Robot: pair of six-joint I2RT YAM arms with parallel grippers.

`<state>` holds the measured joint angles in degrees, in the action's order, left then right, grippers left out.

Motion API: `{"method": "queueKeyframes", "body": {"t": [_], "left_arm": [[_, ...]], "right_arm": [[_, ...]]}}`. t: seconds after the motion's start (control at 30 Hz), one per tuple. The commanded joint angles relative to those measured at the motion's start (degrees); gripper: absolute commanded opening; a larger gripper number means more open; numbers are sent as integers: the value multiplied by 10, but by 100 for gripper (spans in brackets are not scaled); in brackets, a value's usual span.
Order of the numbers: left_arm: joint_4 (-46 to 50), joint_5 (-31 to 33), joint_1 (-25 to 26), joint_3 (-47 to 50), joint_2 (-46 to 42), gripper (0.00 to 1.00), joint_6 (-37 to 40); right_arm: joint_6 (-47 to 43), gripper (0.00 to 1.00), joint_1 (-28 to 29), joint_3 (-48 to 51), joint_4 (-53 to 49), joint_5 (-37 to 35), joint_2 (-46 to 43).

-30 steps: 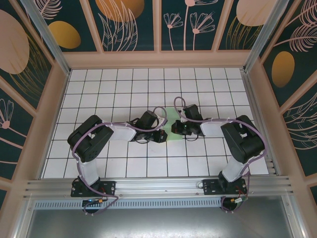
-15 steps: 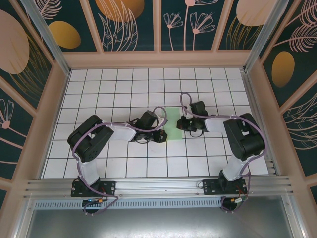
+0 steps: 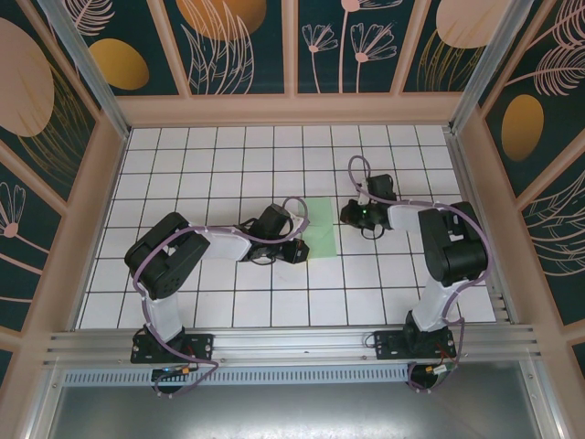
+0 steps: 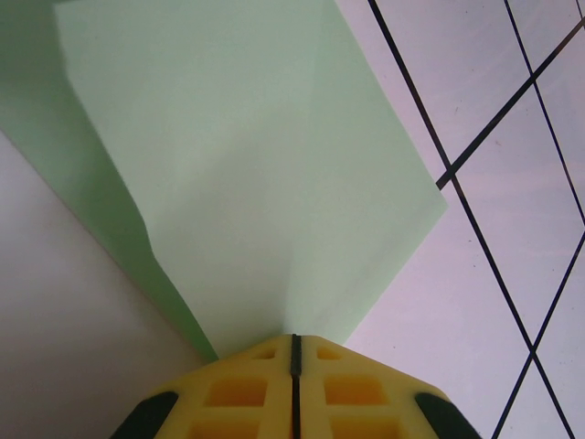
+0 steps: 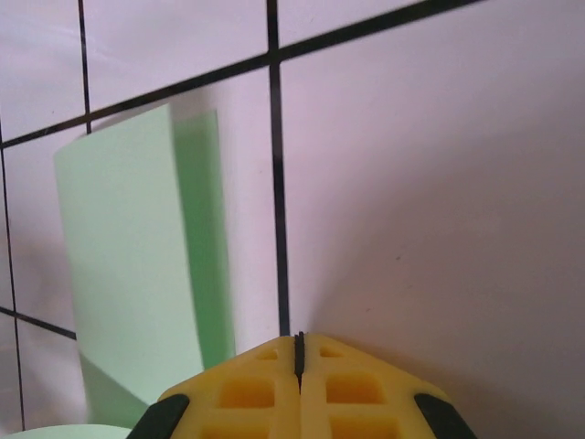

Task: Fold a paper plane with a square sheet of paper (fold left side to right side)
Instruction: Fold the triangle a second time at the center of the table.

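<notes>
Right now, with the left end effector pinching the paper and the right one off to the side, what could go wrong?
1. The left end effector is shut on just one edge of the paper. Any pull could drag the sheet across the table, since nothing else pins it.
2. The top flap looks lifted, and the right end effector is shut and clear of it, so the fold may spring open.

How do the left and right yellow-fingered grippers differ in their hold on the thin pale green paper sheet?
The left gripper is shut on the pale green paper sheet, which comes out from between its fingertips; the right gripper is shut on nothing. The left gripper touches the sheet; the right gripper sits apart from it, over the bare white tiled table. Both have their jaws closed.
</notes>
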<state>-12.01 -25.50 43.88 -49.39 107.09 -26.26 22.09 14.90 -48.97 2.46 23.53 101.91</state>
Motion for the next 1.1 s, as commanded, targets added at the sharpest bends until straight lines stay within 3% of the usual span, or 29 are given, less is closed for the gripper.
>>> {"method": "queueKeyframes", "body": {"t": [0.0, 0.17, 0.4, 0.83, 1.07], "left_arm": [[58, 26, 2, 23, 20, 10, -6], [57, 26, 2, 18, 17, 10, -7], [61, 27, 2, 13, 14, 10, -6], [92, 3, 2, -49, -22, 13, 3], [103, 3, 1, -91, 9, 13, 14]], "right_arm": [[-11, 0, 10, -1, -10, -1, -39], [19, 0, 47, 40, 14, 38, -86], [52, 0, 102, 61, 52, 56, -60], [38, 0, 106, 32, -15, 15, 18], [34, 0, 106, 34, -22, 13, 18]]}}
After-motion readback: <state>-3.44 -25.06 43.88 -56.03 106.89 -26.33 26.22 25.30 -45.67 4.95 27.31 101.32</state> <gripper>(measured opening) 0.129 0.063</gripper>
